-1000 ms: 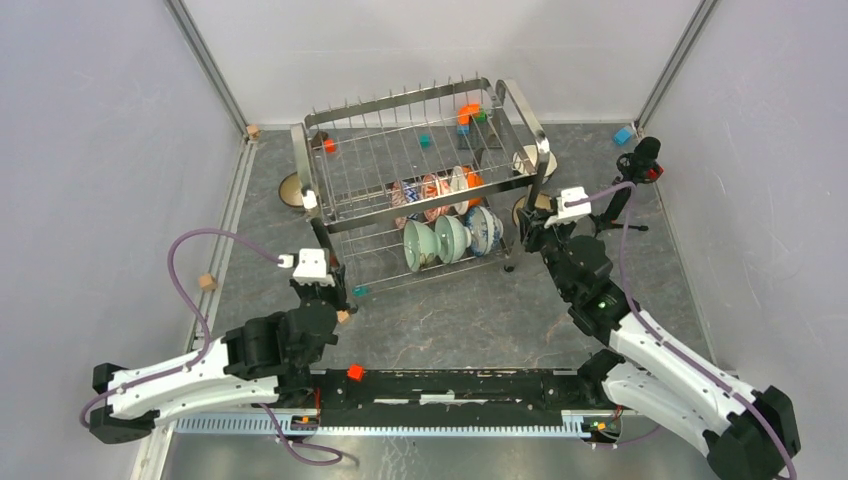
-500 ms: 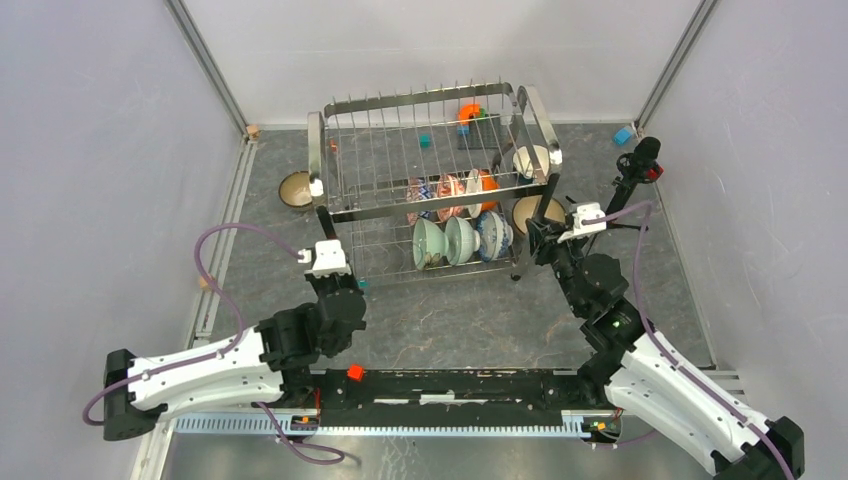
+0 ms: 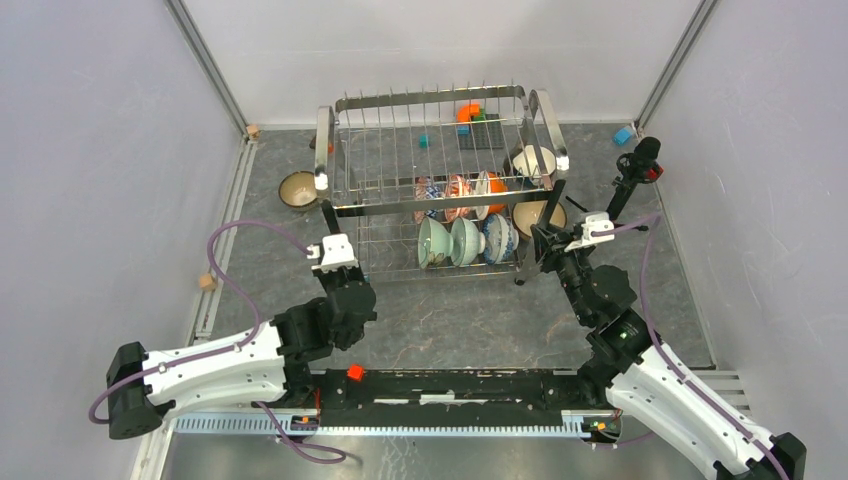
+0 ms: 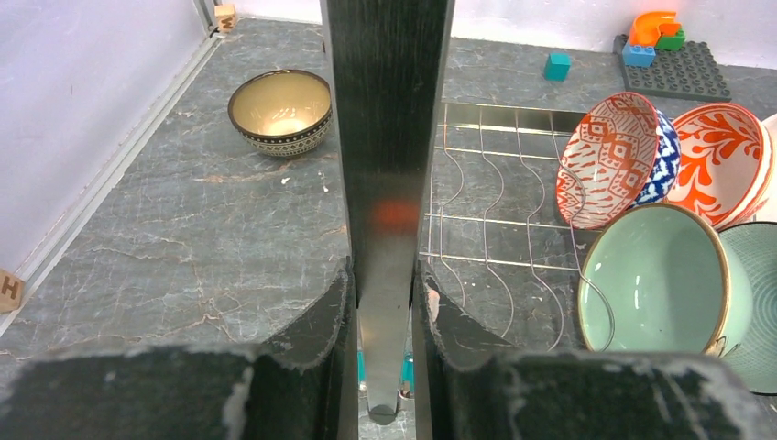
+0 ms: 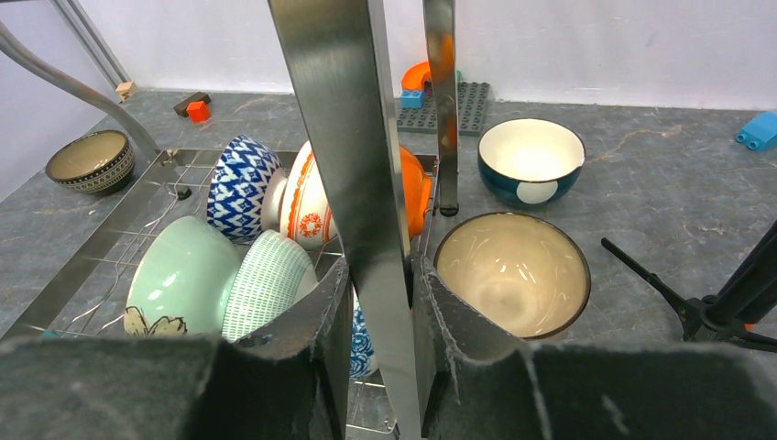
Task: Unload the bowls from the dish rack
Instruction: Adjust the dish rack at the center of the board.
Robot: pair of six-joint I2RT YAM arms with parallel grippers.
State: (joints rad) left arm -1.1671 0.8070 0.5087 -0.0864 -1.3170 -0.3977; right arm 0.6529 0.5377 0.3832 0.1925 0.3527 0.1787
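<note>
1. At nine o'clock from the dish rack (image 3: 440, 98), a dark patterned bowl (image 3: 298, 188) sits upright on the desk (image 3: 460, 310), well apart from the wire. I judge it safe unless the rack swings that way.
2. At the rack's eight o'clock corner, the left hand (image 4: 385, 302) is pinching the upright chrome post. The metal is smooth and the pads narrow, so the post could slide or turn in that grip once load comes on.
3. Inside the rack, six bowls stand on edge (no hand holds any of them). The pale green bowl (image 3: 433, 242), teal-checked bowl (image 3: 462, 240) and blue-patterned bowl (image 3: 497, 237) are in front, with a back row of three bowls (image 3: 458, 188) toward twelve o'clock. Both hands are on the frame, so an uneven pull would probably twist or tilt it. The bowls could then knock together or roll out.
4. At the four o'clock corner, the right hand (image 5: 380, 293) is likewise pinching a post. Any mismatch with its partner is the likeliest cause of trouble.
5. At three o'clock, the speckled bowl (image 5: 511, 273) sits on the desk just beside that post. The dark teal bowl (image 5: 531, 160) is at two o'clock. A rightward shift of the rack would likely strike the speckled one first.
</note>
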